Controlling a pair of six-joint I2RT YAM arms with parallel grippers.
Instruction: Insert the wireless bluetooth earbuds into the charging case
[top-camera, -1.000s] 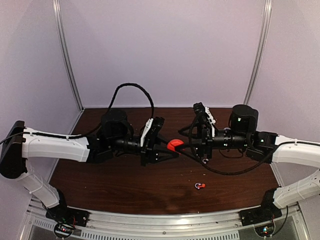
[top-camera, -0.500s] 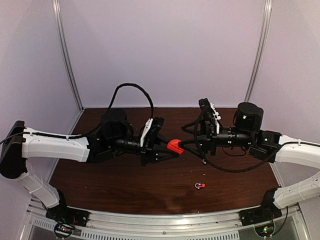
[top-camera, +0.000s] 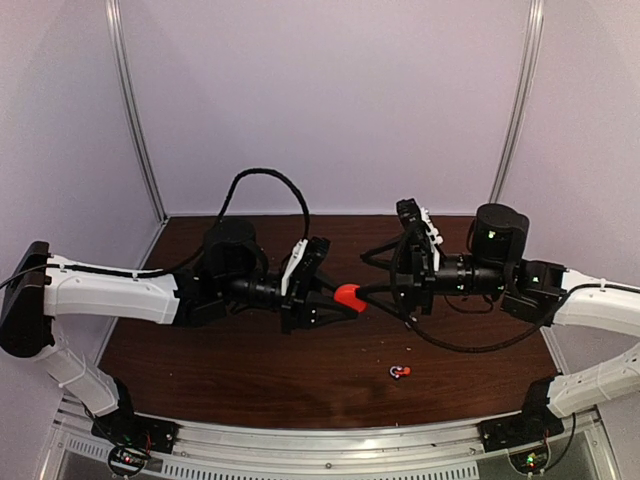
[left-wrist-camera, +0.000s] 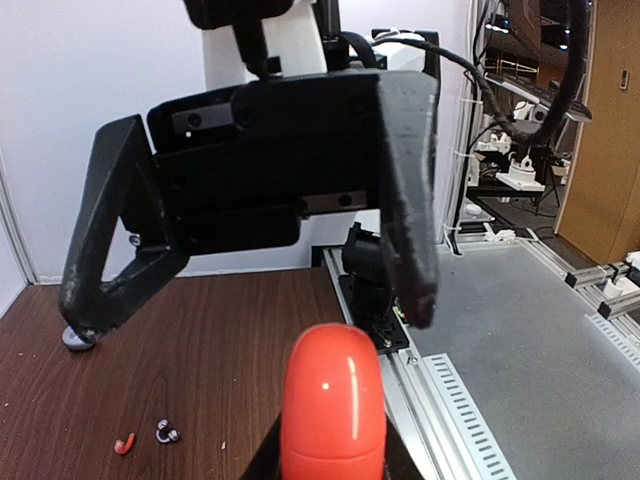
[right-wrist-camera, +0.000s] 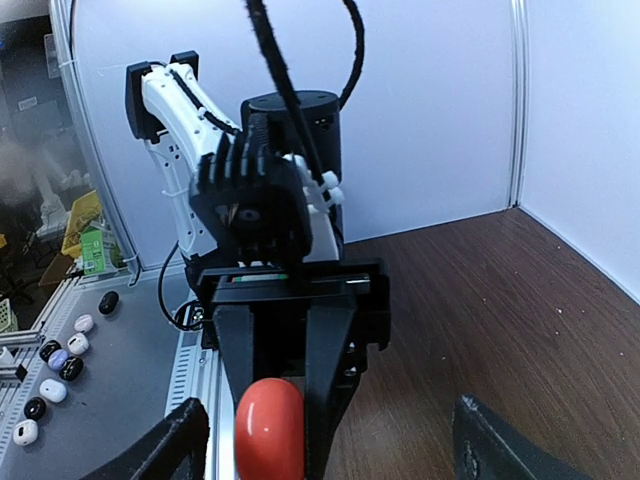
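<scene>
Over the middle of the dark wooden table (top-camera: 250, 385) the two arms meet nose to nose in the air. The right arm (top-camera: 590, 305) has drawn back a little toward the table's right edge. It now sits level with the left arm (top-camera: 110, 290), which has barely moved.

The right gripper (left-wrist-camera: 250, 315) has its claw spread wide, one finger on each side of the case's end. It has closed only a trifle and touches nothing that I can see. The left gripper (top-camera: 336, 302) remains clamped tight on the red charging case (left-wrist-camera: 330, 410) and holds it out, clear of the table. The case seems to have turned slightly in the overhead view and looks rounded and shut.

The wireless bluetooth earbuds (top-camera: 400, 372), one red piece and one silvery, lie together on the table near its near edge, right of centre, well apart from the case.

So the change is a lining-up, probably for the right claw to open or steady the case. Nothing is inserted yet.
</scene>
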